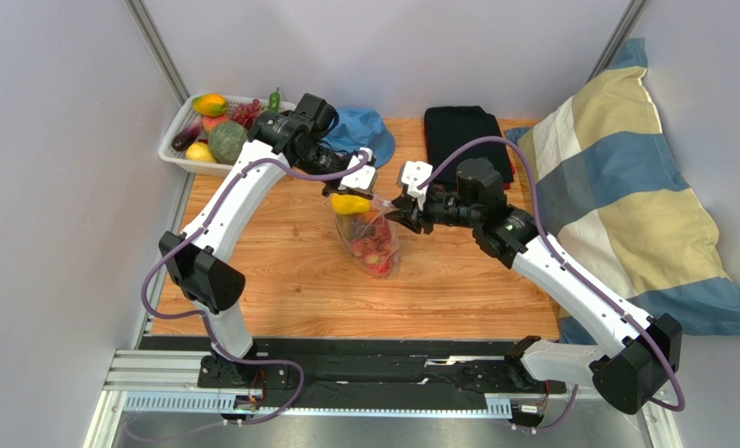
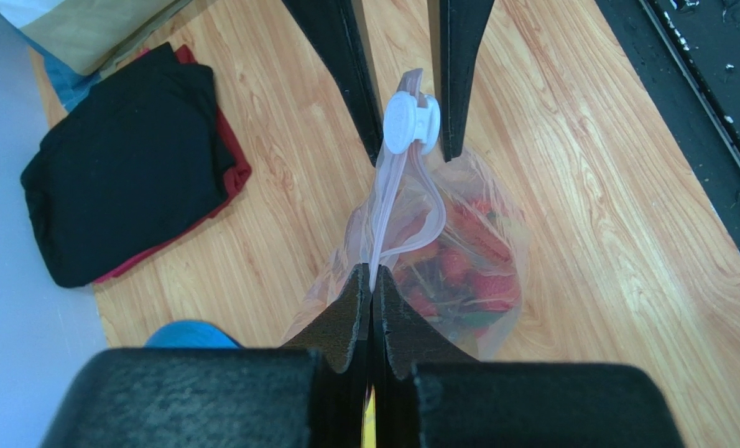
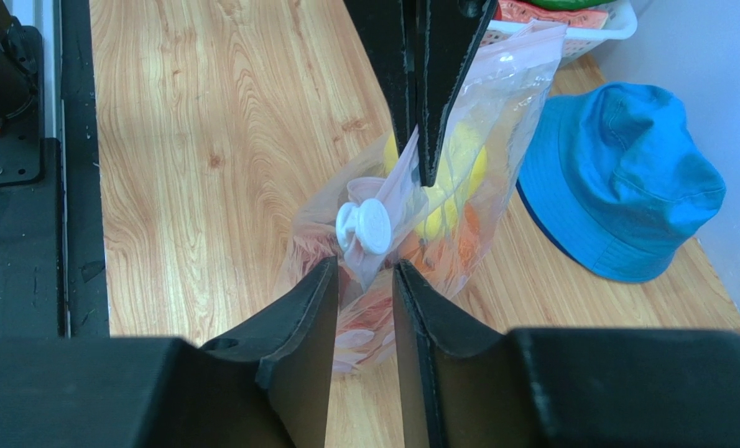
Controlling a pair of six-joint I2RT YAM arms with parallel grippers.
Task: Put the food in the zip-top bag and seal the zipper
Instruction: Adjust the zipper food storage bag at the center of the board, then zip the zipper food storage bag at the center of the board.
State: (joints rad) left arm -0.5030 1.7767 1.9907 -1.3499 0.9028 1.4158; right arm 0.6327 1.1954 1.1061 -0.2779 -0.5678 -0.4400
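The clear zip-top bag (image 1: 376,245) hangs over the middle of the wooden table with food inside: a yellow piece (image 1: 349,203) near the top and red pieces (image 1: 378,259) at the bottom. My left gripper (image 2: 372,280) is shut on the bag's top edge, pinching the pinkish zipper (image 2: 390,201). The zipper's white slider (image 2: 407,121) sits at the other end of the strip. My right gripper (image 3: 364,271) faces the left one, its jaws a narrow gap apart on either side of the slider (image 3: 364,227) and the bag edge. The strip between the two grippers still gapes.
A white slatted basket (image 1: 171,149) at the back left holds more toy fruit and vegetables (image 1: 224,140). A blue bucket hat (image 1: 369,126) and a folded black cloth (image 1: 462,131) lie at the back. A striped pillow (image 1: 617,187) fills the right side.
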